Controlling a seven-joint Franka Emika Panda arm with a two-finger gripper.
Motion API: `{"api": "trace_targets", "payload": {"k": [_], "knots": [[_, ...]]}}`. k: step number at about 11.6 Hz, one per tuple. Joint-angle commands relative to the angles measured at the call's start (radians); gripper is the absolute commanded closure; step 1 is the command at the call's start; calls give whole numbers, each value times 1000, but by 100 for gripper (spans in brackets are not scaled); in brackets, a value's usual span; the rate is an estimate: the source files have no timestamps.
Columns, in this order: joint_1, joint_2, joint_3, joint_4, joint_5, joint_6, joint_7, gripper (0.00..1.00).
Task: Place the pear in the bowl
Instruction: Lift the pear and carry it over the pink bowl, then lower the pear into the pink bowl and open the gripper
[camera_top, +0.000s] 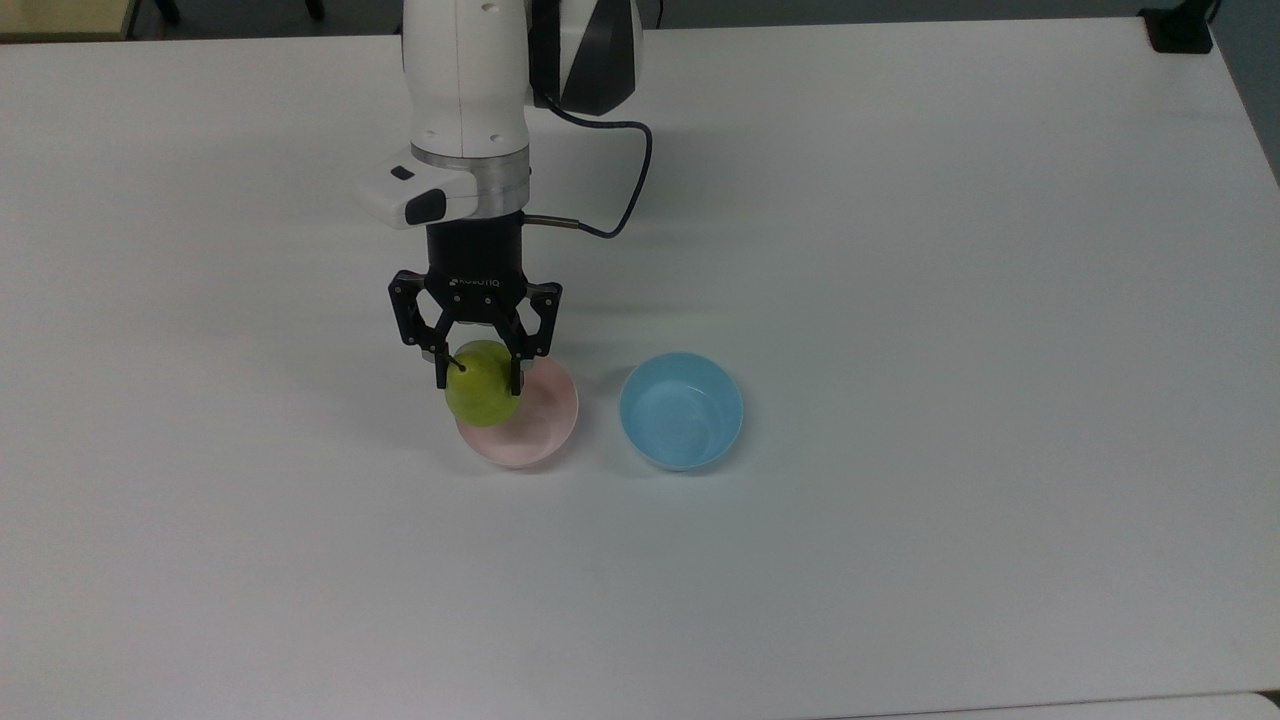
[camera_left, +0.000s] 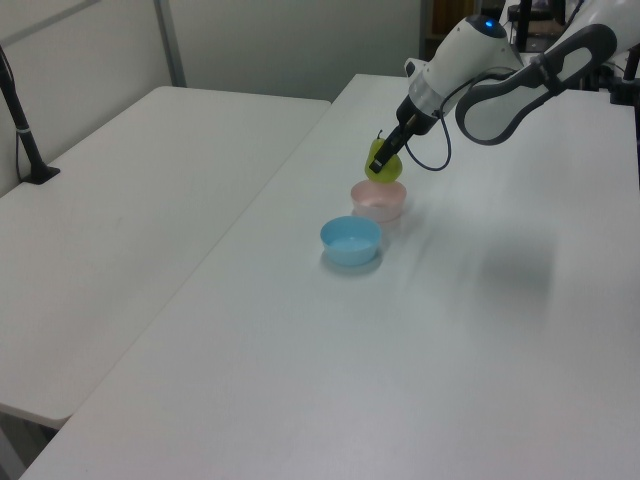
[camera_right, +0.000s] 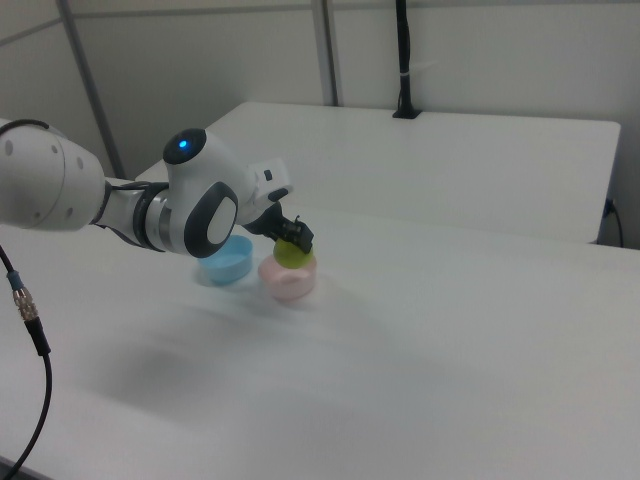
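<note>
Pear (camera_top: 483, 396) sits clamped between the two fingers of my end effector (camera_top: 478, 383), held off the counter (camera_top: 900, 250) with its dark stem pointing toward the top view's left. In the top view it hangs over the left part of the pink bowl (camera_top: 535, 425), covering that side of the rim, while the bowl's right and lower parts show bare. My black finger linkages spread out above the fruit, and my white wrist rises behind them toward the top edge of the top view, with a dark cable looping off to its right.

To the right of the pink bowl in the top view stands the blue bowl (camera_top: 681, 410), upright and close beside it, but not touching.

In the left view the pear (camera_left: 383, 161) is just above the far side of the pink bowl (camera_left: 379, 200), with my end effector (camera_left: 385, 160) reaching down to it at a slant from the upper right. The blue bowl (camera_left: 351, 240) stands nearer the camera.

In the right view the blue bowl (camera_right: 226, 261) is partly hidden behind my arm on the left, the pink bowl (camera_right: 288, 280) stands to its right, and the pear (camera_right: 293, 253) is right over the pink bowl's top, gripped by my end effector (camera_right: 295, 243).
</note>
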Motion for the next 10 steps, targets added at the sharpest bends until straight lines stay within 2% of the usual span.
{"api": "trace_targets", "payload": {"k": [1,3,5,6,7,8,9,10], "knots": [[25,-4,-11,-21,-11,10,25,53],[27,22,-11,-24,-10,83,28,51],[27,28,-11,-26,-10,87,31,49],[28,40,-11,-24,-10,87,31,38],[30,46,-11,-24,-10,88,31,33],[30,48,-11,-24,-10,88,32,19],[30,48,-11,-24,-8,88,34,12],[30,48,-10,-24,-8,88,37,0]]}}
